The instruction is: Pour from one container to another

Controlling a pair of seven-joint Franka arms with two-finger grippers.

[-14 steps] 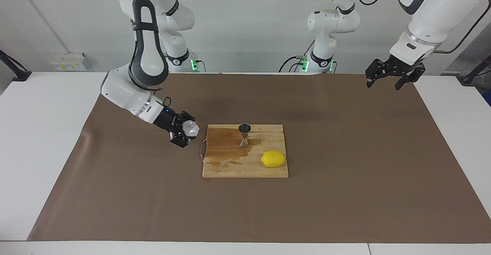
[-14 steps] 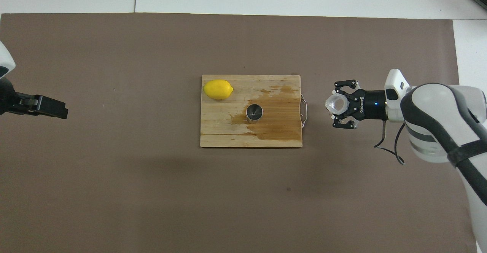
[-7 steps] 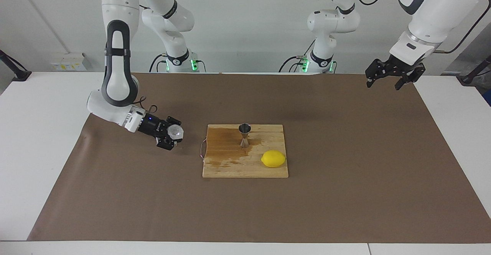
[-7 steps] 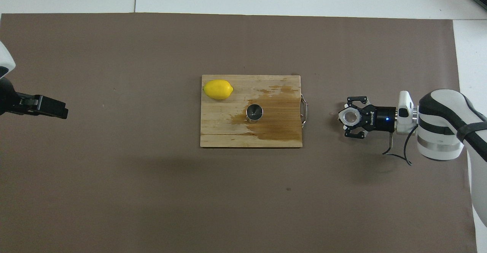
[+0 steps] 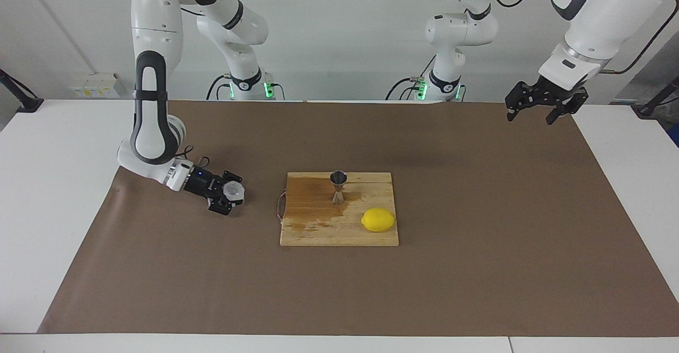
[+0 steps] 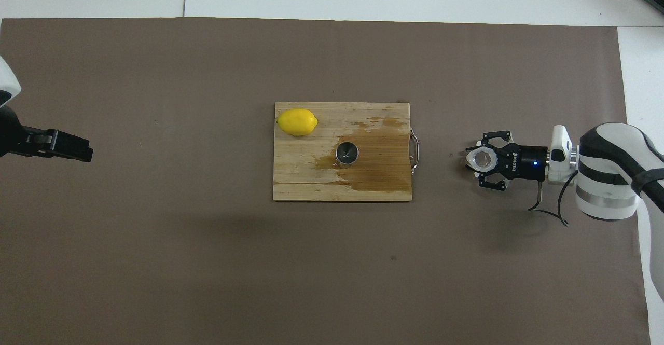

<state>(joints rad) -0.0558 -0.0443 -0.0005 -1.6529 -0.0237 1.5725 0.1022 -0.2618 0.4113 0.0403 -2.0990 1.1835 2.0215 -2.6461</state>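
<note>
The small whitish plastic cup [image 5: 234, 190] [image 6: 480, 159] sits low at the brown mat, upright, beside the cutting board toward the right arm's end of the table. My right gripper [image 5: 229, 197] [image 6: 483, 161] lies nearly level around it, opening to let go of the cup. The steel jigger [image 5: 338, 185] [image 6: 346, 153] stands upright on the wooden cutting board [image 5: 318, 228] [image 6: 301, 179], on a dark wet patch. My left gripper [image 5: 530, 114] [image 6: 62, 147] waits open, raised over the mat's edge at the left arm's end, holding nothing.
A yellow lemon [image 5: 378, 220] [image 6: 296, 122] lies on the board's corner farther from the robots. The board has a metal handle [image 5: 279, 206] [image 6: 415, 151] facing the cup. The brown mat [image 5: 477, 268] covers most of the white table.
My right gripper has carried the cup away from the board toward the right arm's end of the table and lowered it to the mat. The left arm has not moved.
</note>
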